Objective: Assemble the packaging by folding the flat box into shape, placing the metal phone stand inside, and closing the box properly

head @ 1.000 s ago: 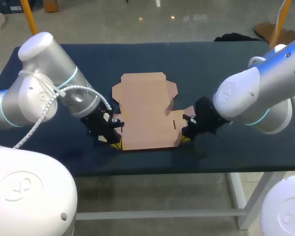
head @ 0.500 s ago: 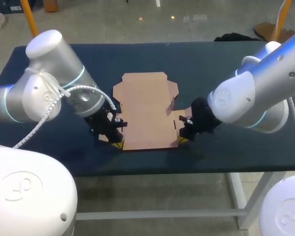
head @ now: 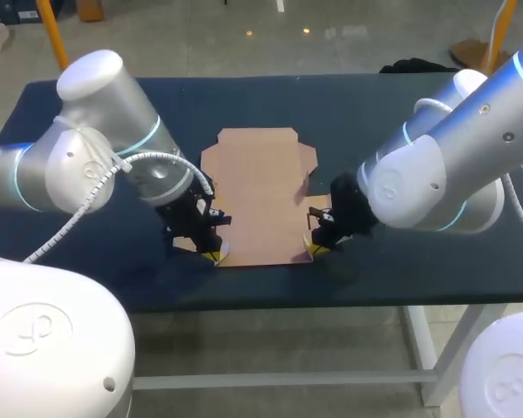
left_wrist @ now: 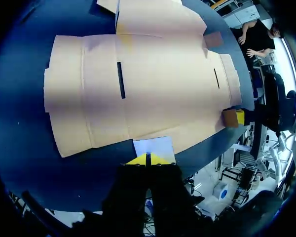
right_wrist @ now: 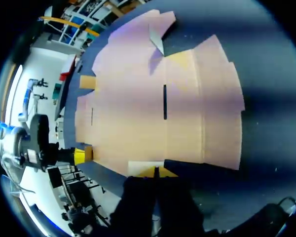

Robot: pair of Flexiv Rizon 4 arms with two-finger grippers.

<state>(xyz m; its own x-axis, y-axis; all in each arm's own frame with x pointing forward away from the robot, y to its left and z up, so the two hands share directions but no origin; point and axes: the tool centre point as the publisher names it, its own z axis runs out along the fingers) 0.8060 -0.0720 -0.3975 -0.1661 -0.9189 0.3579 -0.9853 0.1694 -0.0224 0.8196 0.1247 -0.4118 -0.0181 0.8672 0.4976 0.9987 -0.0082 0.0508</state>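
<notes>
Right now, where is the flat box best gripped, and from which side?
Probably by a small flap at its near corner, coming in low from its left or right side: the flat box lies flat, so only thin jutting edges fit between fingers.

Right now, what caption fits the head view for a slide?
Left tool and right tool grip the flat box at its near corners.
</notes>
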